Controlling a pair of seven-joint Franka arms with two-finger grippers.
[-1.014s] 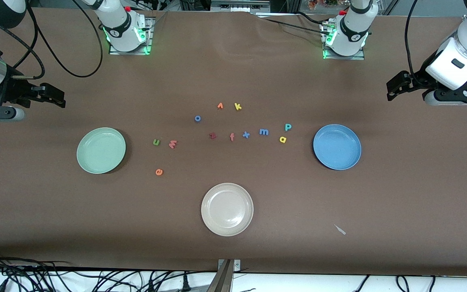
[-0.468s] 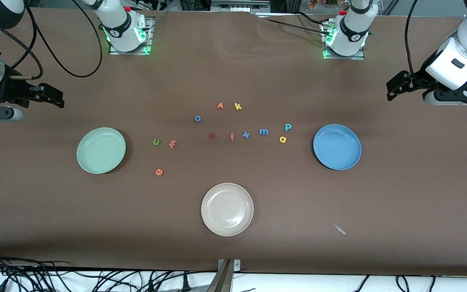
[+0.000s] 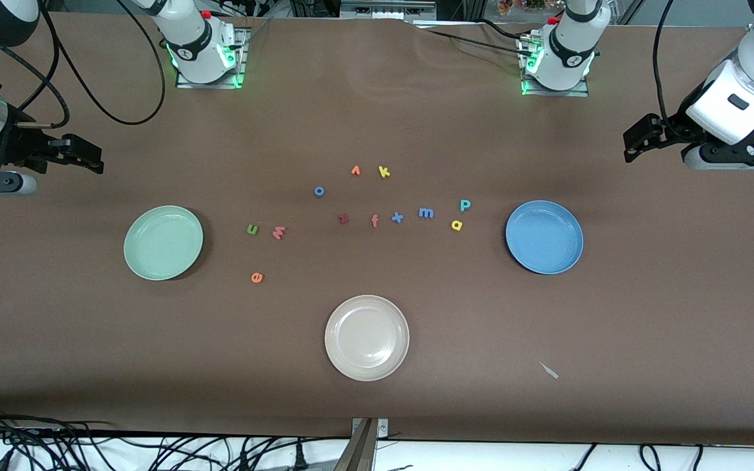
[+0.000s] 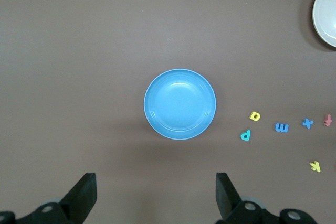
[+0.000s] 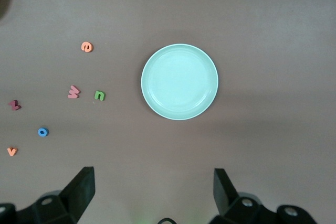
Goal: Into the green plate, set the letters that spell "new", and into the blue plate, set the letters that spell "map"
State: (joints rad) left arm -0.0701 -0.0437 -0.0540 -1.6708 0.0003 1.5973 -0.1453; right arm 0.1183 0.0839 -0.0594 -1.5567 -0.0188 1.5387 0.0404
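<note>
We see the brown table [image 3: 645, 314] carrying three plates: the green plate [image 3: 163, 243] toward the right arm's end, the blue plate [image 3: 544, 237] toward the left arm's end, the beige plate [image 3: 366, 337] between them and nearest the front camera. Our left gripper [image 4: 156, 195] hangs over the table near the blue plate, jaws apart and empty; our right gripper [image 5: 154, 191] near the green plate, likewise. The "n" [image 3: 252, 229] and "w" [image 3: 279, 232] lie beside each other, the "e" [image 3: 256, 277] nearer the camera. The "m" [image 3: 426, 212], "a" [image 3: 457, 225] and "p" [image 3: 465, 205] cluster beside the blue plate.
</note>
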